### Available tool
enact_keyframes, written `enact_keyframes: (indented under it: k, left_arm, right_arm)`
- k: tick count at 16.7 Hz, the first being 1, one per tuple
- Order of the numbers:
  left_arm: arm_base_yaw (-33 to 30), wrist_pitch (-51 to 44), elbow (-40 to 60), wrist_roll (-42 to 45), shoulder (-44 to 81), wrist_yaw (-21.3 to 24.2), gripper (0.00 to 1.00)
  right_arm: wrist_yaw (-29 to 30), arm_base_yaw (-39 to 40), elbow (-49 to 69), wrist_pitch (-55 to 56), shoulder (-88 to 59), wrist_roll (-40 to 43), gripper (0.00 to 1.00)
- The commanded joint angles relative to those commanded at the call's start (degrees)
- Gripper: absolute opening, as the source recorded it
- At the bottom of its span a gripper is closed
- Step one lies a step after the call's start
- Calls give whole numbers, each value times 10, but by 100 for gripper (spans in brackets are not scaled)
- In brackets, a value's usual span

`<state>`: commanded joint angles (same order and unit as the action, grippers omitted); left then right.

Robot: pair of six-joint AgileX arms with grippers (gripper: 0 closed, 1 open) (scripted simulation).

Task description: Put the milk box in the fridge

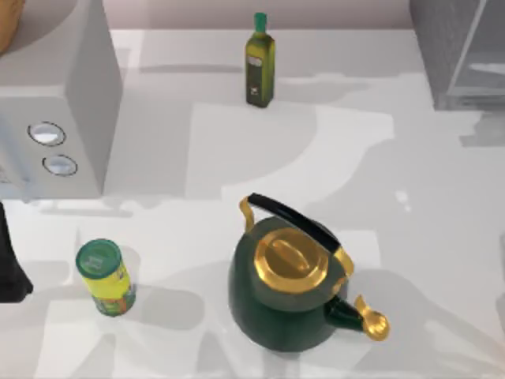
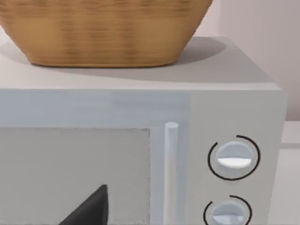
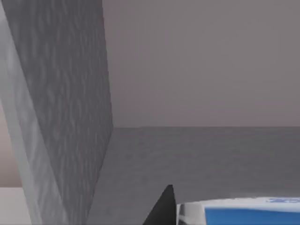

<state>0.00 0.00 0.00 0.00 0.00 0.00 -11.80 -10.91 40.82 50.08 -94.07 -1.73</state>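
The right wrist view looks into the fridge [image 3: 197, 159]: its dark speckled wall stands at one side, the grey floor runs back to the rear wall, and the blue top of the milk box [image 3: 243, 212] sits close under the camera beside a dark fingertip of the right claw [image 3: 161, 206]. I cannot tell whether that claw grips the box or how far it is open.

In the top view the fridge [image 1: 454, 55] fills the table's far right corner.

To finish well, I judge the box should go level and deep onto the floor, clear of the wall, before any release.

The left claw [image 2: 89, 211] is parked facing the microwave [image 2: 234, 108] at the table's left edge; whether it is open is unclear.
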Motion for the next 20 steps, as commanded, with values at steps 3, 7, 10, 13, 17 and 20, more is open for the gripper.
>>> enact_keyframes:
  k: [3, 7, 10, 13, 17, 20]
  left_arm:
    - [0, 0, 0, 0, 0, 0, 100]
    - [0, 0, 0, 0, 0, 0, 100]
    - [0, 0, 0, 0, 0, 0, 100]
    - [0, 0, 0, 0, 0, 0, 100]
    - [0, 0, 0, 0, 0, 0, 100]
    - [0, 0, 0, 0, 0, 0, 100]
  right_arm:
    - [-13, -21, 66, 80, -133, 2, 0]
    - [-25, -43, 129, 157, -266, 7, 0]
    - [-28, -50, 151, 183, -304, 9, 0]
    - [-28, -51, 152, 184, -306, 9, 0]
    - [-28, -46, 157, 177, -311, 8, 0]
    - [-26, -39, 214, 141, -345, 8, 0]
